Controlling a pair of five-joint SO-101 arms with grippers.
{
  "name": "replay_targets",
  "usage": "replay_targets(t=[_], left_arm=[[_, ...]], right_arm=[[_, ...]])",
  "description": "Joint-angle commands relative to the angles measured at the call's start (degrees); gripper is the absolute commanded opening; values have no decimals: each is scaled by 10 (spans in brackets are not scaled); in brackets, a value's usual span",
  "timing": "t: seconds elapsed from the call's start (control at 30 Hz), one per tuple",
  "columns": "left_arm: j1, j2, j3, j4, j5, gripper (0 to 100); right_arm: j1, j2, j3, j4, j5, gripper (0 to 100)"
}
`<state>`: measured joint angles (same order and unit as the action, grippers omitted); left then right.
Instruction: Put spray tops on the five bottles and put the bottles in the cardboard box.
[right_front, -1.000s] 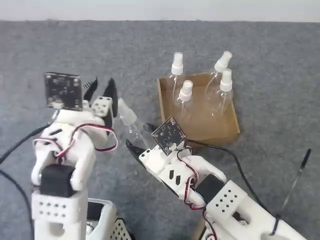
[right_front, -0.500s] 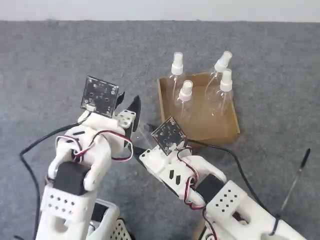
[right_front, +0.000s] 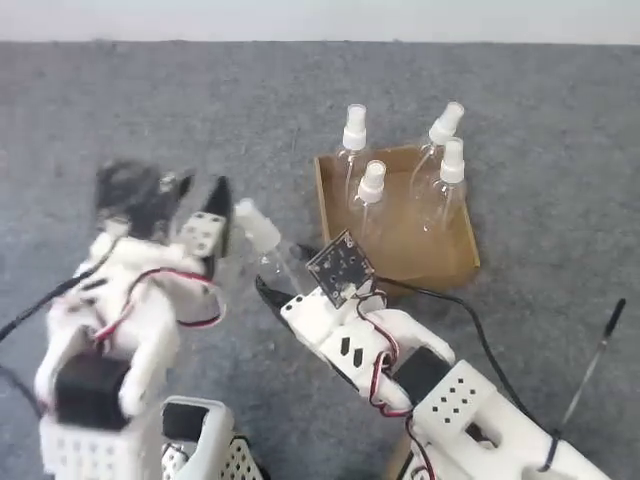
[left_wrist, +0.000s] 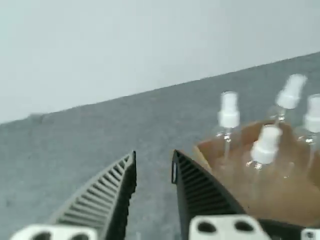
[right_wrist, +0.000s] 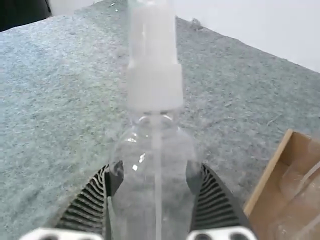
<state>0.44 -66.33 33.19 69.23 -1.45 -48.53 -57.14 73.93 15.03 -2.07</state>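
A clear bottle (right_front: 268, 252) with a white spray top (right_front: 256, 226) is held upright off the grey mat, just left of the cardboard box (right_front: 455, 262). My right gripper (right_front: 282, 272) is shut on its body, which shows close up in the right wrist view as the bottle (right_wrist: 152, 165) between the fingers (right_wrist: 92, 205). My left gripper (right_front: 200, 190) stands open a little to the left of the spray top, holding nothing; in the left wrist view its gripper (left_wrist: 152, 167) points toward open mat left of the box. Several capped bottles (right_front: 372, 190) stand in the box.
A black cable (right_front: 480, 340) runs from the right arm toward the front right. A thin black rod (right_front: 592, 365) leans at the right edge. The box's brown wall (right_wrist: 272, 175) is close to the held bottle. Open grey mat (right_front: 150, 100) lies at the far left.
My left arm swung right over the held bottle's top, then drew back to the left and is still moving. The right gripper and its bottle stayed put.
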Motion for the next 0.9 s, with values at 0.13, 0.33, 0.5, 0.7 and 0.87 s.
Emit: replay_targets(t=[0.13, 0.33, 0.5, 0.7, 0.87], left_arm=[[22, -198, 219, -63, 6, 105], [91, -278, 355, -94, 7, 111], [154, -328, 400, -94, 9, 237], [158, -364, 432, -115, 10, 261], [158, -367, 458, -148, 10, 261]], right_arm=[[73, -25, -91, 44, -8, 6], [126, -2, -233, 108, -8, 6], [126, 79, -343, 140, -10, 6], [95, 152, -407, 185, -9, 6], [65, 155, -411, 240, -8, 6]])
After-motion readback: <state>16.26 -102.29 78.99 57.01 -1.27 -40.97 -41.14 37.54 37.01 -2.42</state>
